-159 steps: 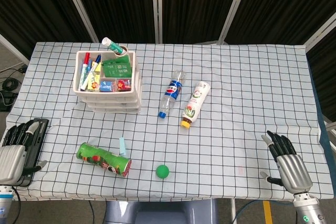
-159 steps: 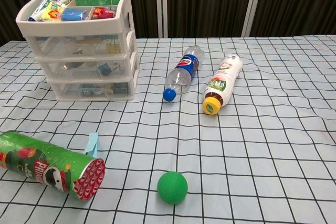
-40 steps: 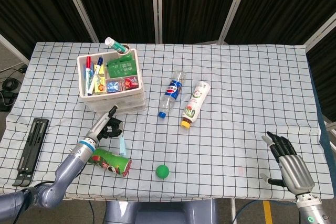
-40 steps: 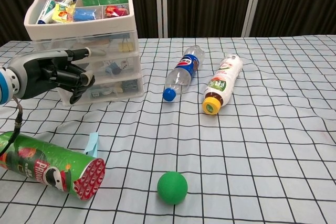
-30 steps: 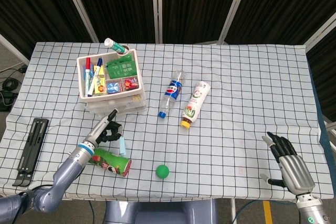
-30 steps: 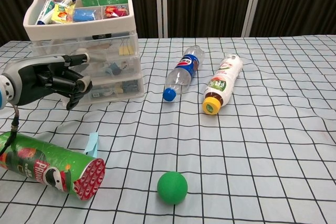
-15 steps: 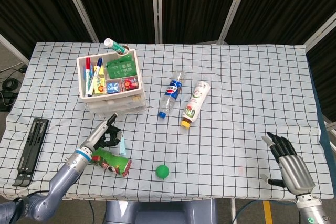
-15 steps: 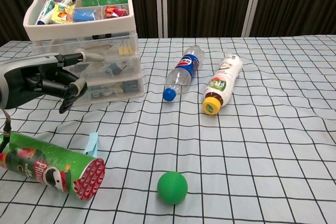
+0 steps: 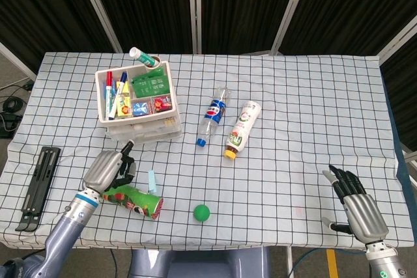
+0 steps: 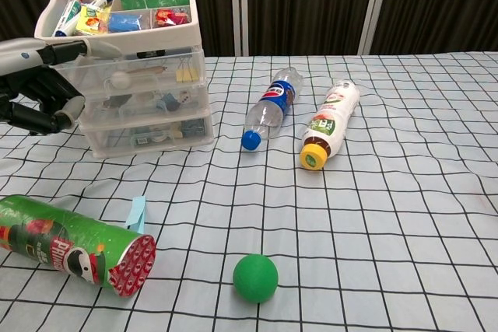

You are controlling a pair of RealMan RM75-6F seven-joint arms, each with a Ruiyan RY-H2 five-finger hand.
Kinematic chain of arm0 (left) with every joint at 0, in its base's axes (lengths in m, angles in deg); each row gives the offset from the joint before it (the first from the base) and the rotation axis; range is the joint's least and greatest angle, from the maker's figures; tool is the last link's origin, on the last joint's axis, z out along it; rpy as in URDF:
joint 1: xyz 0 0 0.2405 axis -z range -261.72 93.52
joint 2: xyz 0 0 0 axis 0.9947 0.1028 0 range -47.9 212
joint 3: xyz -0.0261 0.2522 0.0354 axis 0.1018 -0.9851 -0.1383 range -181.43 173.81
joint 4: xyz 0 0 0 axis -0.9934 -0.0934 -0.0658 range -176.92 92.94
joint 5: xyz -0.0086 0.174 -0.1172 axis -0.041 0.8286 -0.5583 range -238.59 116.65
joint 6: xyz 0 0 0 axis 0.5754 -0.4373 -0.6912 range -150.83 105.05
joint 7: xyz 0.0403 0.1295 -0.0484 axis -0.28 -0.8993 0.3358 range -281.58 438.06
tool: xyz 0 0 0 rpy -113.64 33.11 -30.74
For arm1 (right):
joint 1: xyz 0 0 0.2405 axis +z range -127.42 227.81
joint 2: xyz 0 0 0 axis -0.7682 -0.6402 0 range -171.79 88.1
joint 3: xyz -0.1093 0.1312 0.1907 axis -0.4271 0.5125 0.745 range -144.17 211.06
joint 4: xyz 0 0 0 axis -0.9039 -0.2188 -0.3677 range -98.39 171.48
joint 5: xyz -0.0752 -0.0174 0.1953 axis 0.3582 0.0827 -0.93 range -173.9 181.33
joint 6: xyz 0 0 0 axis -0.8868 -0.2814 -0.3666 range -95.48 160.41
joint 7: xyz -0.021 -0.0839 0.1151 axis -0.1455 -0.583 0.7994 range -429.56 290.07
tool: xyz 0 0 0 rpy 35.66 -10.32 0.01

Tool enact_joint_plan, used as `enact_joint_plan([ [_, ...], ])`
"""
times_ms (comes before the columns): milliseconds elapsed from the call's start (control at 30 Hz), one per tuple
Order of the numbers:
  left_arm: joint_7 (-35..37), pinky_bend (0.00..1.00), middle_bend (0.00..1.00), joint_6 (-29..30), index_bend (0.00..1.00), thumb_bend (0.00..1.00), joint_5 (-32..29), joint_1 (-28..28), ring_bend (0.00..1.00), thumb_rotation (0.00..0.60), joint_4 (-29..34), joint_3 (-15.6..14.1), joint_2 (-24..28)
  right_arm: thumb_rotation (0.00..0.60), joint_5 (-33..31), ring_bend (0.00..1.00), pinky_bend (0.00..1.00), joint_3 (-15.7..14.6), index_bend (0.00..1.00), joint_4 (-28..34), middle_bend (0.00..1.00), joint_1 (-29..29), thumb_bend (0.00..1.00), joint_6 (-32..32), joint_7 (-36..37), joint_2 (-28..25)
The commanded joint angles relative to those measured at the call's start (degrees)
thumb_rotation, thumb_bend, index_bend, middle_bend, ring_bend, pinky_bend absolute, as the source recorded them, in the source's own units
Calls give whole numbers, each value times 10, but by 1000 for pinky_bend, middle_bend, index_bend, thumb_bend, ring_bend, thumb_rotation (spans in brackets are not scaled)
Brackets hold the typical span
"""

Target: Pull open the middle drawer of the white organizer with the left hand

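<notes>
White organizer (image 9: 138,107) stood at the table's back left, its middle drawer (image 10: 144,103) jutting slightly past the one above. My left hand (image 9: 107,168) hung in front of it, over the green can (image 9: 132,200), fingers curled and holding nothing. My right hand (image 9: 360,208) rested open, fingers apart, at the table's near right corner.

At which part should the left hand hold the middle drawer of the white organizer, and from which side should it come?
Probably the front lip of the middle drawer, approached from the front, the camera-facing side: the white organizer opens that way. The left hand hangs just left of it.
</notes>
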State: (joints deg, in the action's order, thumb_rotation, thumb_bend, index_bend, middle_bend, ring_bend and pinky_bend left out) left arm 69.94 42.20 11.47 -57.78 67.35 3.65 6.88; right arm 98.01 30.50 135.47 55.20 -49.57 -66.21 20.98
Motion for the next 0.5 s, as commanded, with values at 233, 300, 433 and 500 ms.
enact_joint_plan([
  [233, -145, 687, 773, 25, 42, 708, -146, 17, 716, 600, 82, 24, 48, 600, -2, 0, 0, 1, 13, 1, 0, 0, 45, 0, 2, -2],
  [300, -156, 687, 773, 25, 42, 709, -173, 23, 716, 600, 87, 30, 53, 600, -2, 0, 0, 0, 13, 1, 0, 0, 44, 1, 2, -2],
  [433, -172, 688, 774, 23, 42, 709, -217, 35, 716, 600, 88, 39, 59, 600, -4, 0, 0, 0, 13, 2, 0, 0, 45, 3, 0, -3],
  [500, -178, 689, 774, 19, 43, 709, -240, 43, 716, 600, 86, 42, 62, 600, -5, 0, 0, 0, 13, 2, 0, 1, 45, 4, 0, -3],
])
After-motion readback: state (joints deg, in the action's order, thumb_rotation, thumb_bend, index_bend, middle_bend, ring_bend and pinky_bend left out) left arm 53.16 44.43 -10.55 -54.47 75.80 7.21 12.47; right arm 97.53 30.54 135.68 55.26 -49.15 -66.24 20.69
